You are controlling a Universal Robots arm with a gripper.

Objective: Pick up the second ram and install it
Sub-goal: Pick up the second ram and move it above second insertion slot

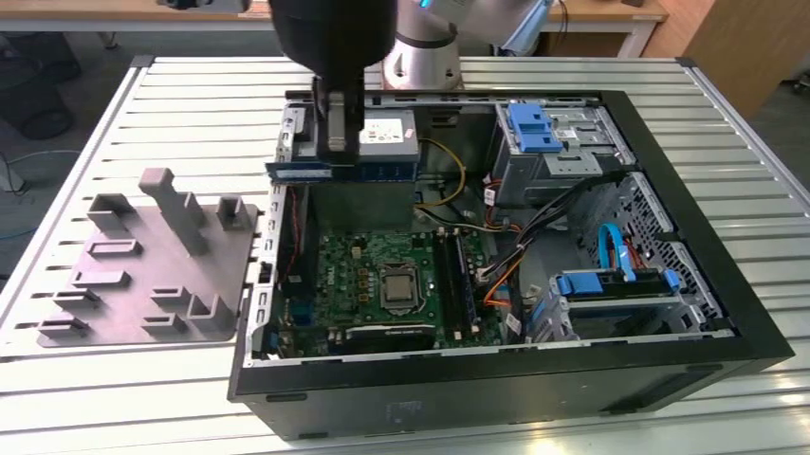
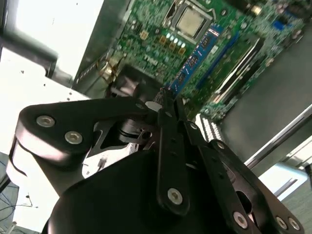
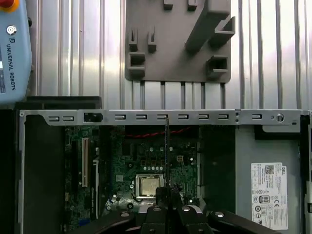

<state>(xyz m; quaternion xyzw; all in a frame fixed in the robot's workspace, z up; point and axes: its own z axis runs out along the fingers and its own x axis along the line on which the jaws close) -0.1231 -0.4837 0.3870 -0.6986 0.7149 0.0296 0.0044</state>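
My gripper (image 1: pixel 340 159) hangs over the back left of the open computer case (image 1: pixel 708 227), shut on the second ram (image 1: pixel 379 171). The stick is long and dark with a bluish face, and it lies level above the case's upper edge. In the second wrist view the ram (image 2: pixel 195 57) juts out from between the fingertips of the gripper (image 2: pixel 168 105) toward the green motherboard (image 2: pixel 151 34). The first wrist view shows the ram (image 3: pixel 167 151) edge-on as a thin dark line rising from the gripper (image 3: pixel 168 197) over the processor (image 3: pixel 149 184). The motherboard (image 1: pixel 367 284) lies below, with its long black slots (image 1: pixel 458 275) beside the processor.
A grey holder plate (image 1: pixel 139 275) with upright blocks lies on the slatted table at the exterior view's left of the case. Inside the case are blue drive brackets (image 1: pixel 532 128), a power supply (image 1: pixel 386 142) and loose cables (image 1: pixel 506 256). A pendant (image 3: pixel 13 48) rests on the table.
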